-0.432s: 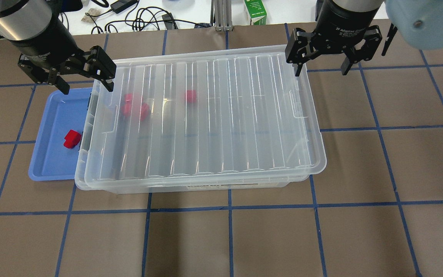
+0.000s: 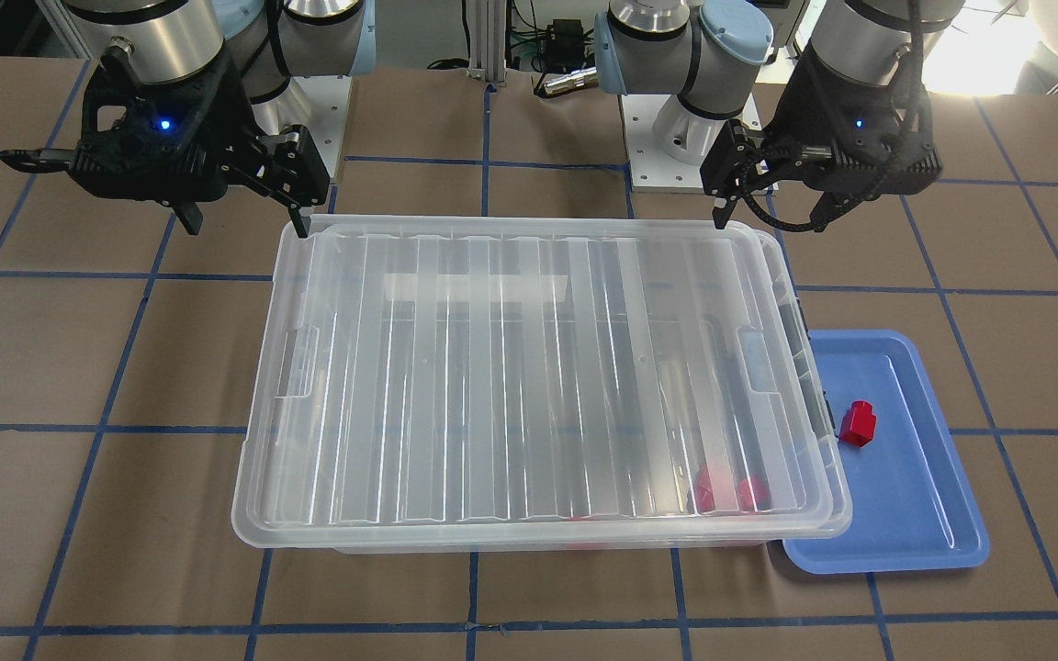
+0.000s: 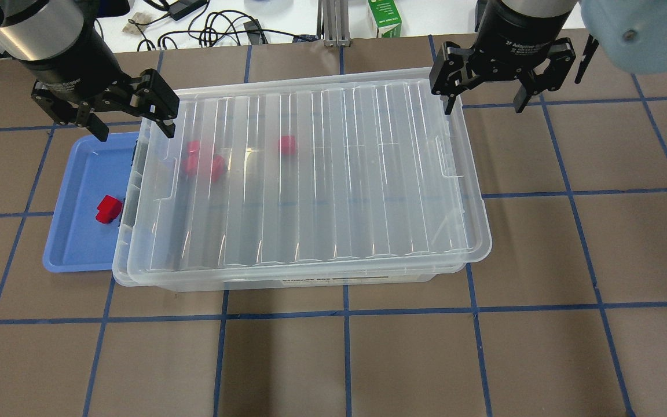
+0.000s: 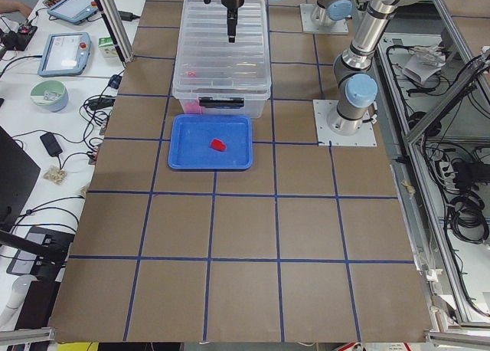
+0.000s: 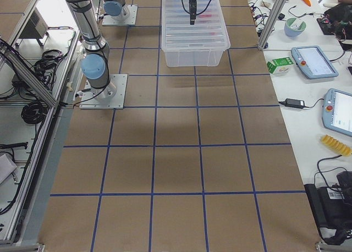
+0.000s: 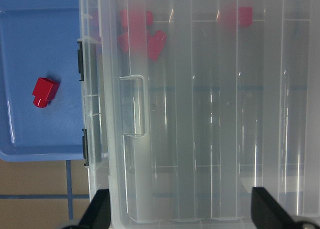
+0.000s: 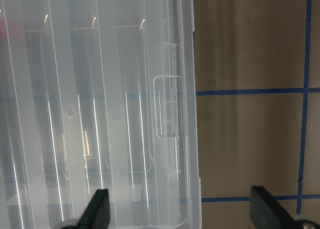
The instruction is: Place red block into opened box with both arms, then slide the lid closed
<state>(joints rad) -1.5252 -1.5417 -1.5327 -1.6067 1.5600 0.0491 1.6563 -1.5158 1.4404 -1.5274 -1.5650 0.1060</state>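
Observation:
The red block (image 3: 108, 209) (image 2: 858, 423) (image 6: 45, 91) lies in a blue tray (image 3: 79, 174) beside the left end of the box (image 3: 120, 260). The ribbed clear lid (image 3: 333, 174) (image 2: 529, 367) rests on the box and covers nearly all of it, leaving a thin strip at the tray end. Other red pieces (image 3: 203, 165) show blurred through the lid. My left gripper (image 3: 135, 133) (image 2: 768, 223) (image 6: 182, 214) is open, astride the lid's far left corner. My right gripper (image 3: 484, 109) (image 2: 244, 228) (image 7: 182, 214) is open at the far right corner, one finger over the lid and one beyond it.
Black cables (image 3: 217, 29) and a green carton (image 3: 384, 17) sit on the white bench past the table's far edge. Brown table surface with blue tape lines (image 3: 345, 347) stretches in front of the box and to its right.
The left gripper has shifted slightly to the right along the lid's far left corner. Lid, box, red block and right gripper look unmoved.

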